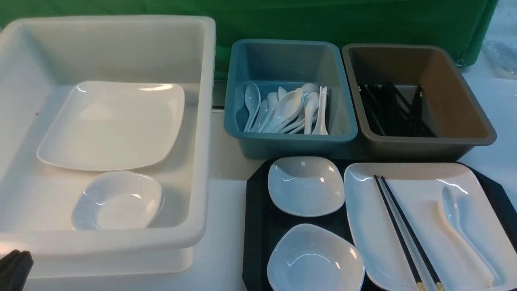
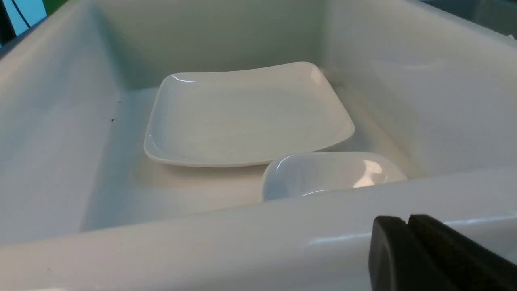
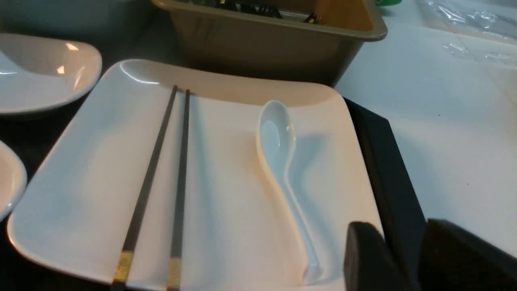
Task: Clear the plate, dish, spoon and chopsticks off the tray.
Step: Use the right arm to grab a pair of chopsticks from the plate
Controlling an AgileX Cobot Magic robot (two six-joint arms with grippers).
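The black tray (image 1: 258, 210) lies at the front right. On it is the large white plate (image 1: 424, 210) (image 3: 226, 182), carrying the black chopsticks (image 1: 398, 230) (image 3: 181, 161) and the white spoon (image 1: 460, 222) (image 3: 278, 149). Two small white dishes (image 1: 305, 186) (image 1: 315, 258) sit on the tray to the plate's left. My right gripper (image 3: 400, 230) is open and empty, hovering by the plate's near right corner above the tray rim (image 3: 383, 169). My left gripper (image 1: 16, 262) (image 2: 408, 220) is shut and empty, in front of the white tub's near wall.
A big white tub (image 1: 202, 121) on the left holds another plate (image 1: 113, 125) and a dish (image 1: 117, 200). Behind the tray stand a blue tub (image 1: 291, 141) of white spoons and a brown tub (image 1: 428, 143) of black chopsticks. A green backdrop closes the far side.
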